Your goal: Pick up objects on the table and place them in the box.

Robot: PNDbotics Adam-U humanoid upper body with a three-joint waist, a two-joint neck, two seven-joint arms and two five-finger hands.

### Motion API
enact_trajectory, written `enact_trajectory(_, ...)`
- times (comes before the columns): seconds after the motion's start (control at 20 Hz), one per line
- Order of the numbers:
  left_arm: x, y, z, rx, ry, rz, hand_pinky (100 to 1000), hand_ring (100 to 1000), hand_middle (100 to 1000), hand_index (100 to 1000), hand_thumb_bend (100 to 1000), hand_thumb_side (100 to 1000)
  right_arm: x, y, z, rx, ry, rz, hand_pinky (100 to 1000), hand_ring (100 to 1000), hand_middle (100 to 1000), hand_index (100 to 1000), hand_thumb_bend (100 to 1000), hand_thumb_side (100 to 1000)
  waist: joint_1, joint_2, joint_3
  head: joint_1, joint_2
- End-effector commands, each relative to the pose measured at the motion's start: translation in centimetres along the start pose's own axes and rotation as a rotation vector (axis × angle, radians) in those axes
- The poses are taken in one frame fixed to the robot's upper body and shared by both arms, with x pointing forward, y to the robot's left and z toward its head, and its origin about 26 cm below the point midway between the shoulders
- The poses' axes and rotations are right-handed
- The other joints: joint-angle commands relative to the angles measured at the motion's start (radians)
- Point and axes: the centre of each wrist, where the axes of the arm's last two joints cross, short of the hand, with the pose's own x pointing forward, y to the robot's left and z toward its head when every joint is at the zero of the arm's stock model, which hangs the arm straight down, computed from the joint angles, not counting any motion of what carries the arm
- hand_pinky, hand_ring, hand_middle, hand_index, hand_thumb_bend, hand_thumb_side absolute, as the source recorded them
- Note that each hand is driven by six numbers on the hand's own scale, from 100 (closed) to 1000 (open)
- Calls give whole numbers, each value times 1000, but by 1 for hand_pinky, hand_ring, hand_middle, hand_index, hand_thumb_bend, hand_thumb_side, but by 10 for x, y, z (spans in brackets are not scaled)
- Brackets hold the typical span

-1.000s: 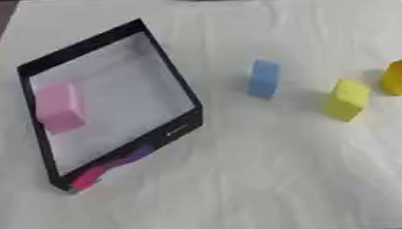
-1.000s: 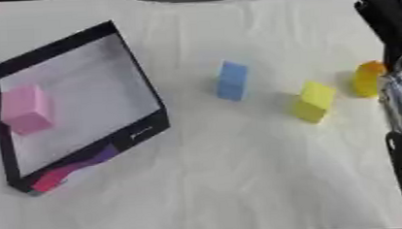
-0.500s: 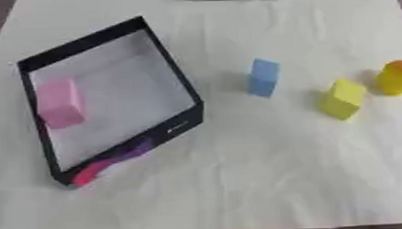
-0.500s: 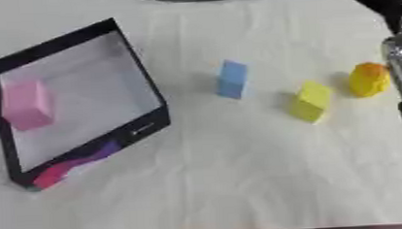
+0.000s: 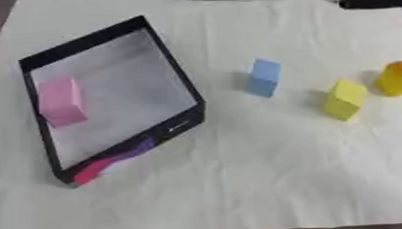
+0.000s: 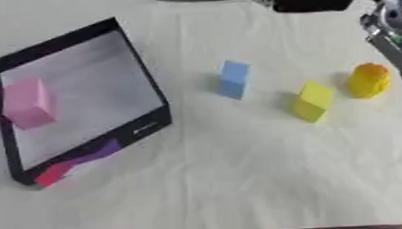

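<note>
Left eye view: pink block (image 5: pixel 61 101) sits in box (image 5: pixel 170 67), 3 more wait outside; blue block (image 5: pixel 263 78), near box, looks light & stiff, so grab its 2 flat sides; hands hidden, can't tell.

The light is bright and even. Everything looks soft and blurry. The blue block (image 5: pixel 263 77), the yellow block (image 5: pixel 345 98) and the orange thing (image 5: pixel 396 78) each drop a faint, short shadow to their left.
</note>
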Motion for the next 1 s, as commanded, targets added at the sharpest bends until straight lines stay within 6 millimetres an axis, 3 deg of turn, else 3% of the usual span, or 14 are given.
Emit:
enact_trajectory(0.05, 7, 2, -5, -14, -31, -14, 680, 671, 755, 819, 355, 530, 2, 2, -4, 62, -10, 54, 895, 886, 869, 928, 494, 455, -13, -36, 1, 0, 3)
enact_trajectory(0.5, 6, 3, -4, -14, -23, -15, 680, 670, 754, 818, 352, 532, 9, 24, -17, 238, -41, 52, 899, 896, 879, 941, 471, 496, -12, -35, -1, 0, 6)
enact_trajectory(1.0, 5, 3, -3, -10, -20, -14, 681, 668, 754, 816, 352, 534, 6, 23, -20, 370, 17, 37, 906, 908, 891, 959, 535, 473, -13, -32, -5, 7, 9)
